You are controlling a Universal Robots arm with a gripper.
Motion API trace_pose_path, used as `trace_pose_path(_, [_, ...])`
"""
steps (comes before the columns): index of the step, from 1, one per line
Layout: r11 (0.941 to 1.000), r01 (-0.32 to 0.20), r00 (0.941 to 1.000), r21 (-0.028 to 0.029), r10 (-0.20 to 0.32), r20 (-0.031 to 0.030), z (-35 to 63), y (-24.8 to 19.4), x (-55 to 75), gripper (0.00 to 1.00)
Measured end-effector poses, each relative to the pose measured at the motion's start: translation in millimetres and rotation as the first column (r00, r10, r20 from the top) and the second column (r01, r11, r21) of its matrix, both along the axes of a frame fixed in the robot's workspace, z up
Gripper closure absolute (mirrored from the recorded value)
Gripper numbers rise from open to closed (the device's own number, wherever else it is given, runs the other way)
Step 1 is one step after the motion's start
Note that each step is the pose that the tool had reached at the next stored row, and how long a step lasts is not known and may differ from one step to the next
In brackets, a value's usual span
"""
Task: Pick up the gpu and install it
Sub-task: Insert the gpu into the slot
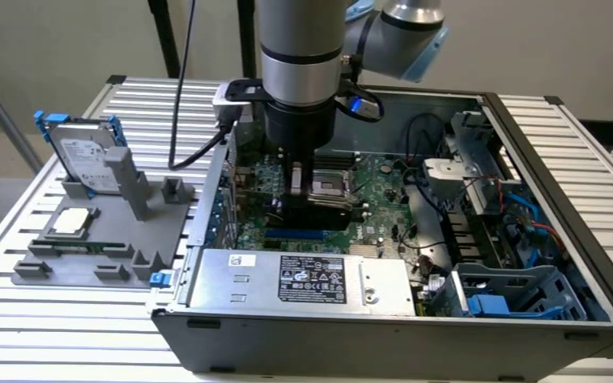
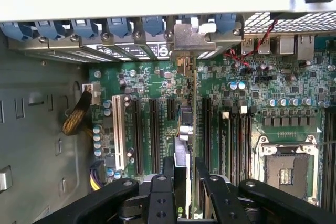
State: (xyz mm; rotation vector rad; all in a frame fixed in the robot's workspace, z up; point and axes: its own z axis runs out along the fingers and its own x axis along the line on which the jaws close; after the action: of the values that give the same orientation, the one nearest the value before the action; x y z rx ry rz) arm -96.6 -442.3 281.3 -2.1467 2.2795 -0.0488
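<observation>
Looking along the end effector (image 2: 185, 187) in the wrist view, I see its two black fingers (image 2: 160, 195) pinching the gpu (image 2: 189, 124). The card stands on edge between them over the motherboard (image 2: 142, 77). It reads here as a thin vertical line, with its silver metal bracket (image 2: 194, 38) at the rear wall of the case, among a row of blue plastic clips (image 2: 118, 24). I cannot tell whether the card's lower edge is seated in a slot.

This view also resolves board detail: a green glossy surface, long black expansion slots (image 2: 153, 135), one white slot (image 2: 119, 129), and the square metal-framed processor socket (image 2: 286, 169).

The exterior view supplies the wider layout. The silver arm (image 1: 301, 48) descends vertically into the open grey computer case (image 1: 392, 339), with its black tool low over the board's middle. A boxy bare-metal power supply (image 1: 296, 279) with a dark label lies along the near wall.

On the exterior view's left, a grey moulded holder (image 1: 83, 267) rests on the ribbed aluminium desk (image 1: 29, 319). It carries an upright silver hard drive (image 1: 83, 155) with blue rails and a small square processor chip (image 1: 73, 221) lying flat.
</observation>
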Motion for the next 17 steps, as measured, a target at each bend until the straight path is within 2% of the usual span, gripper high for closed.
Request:
trace_pose_path(9, [0.9994, -0.035, 0.9994, 0.0051, 0.035, 0.0001, -3.7, 1.4, -0.3, 0.73])
trace_pose_path(17, [0.9993, -0.036, 0.9994, 0.0089, 0.036, 0.0, -9.5, 2.0, -0.4, 0.73])
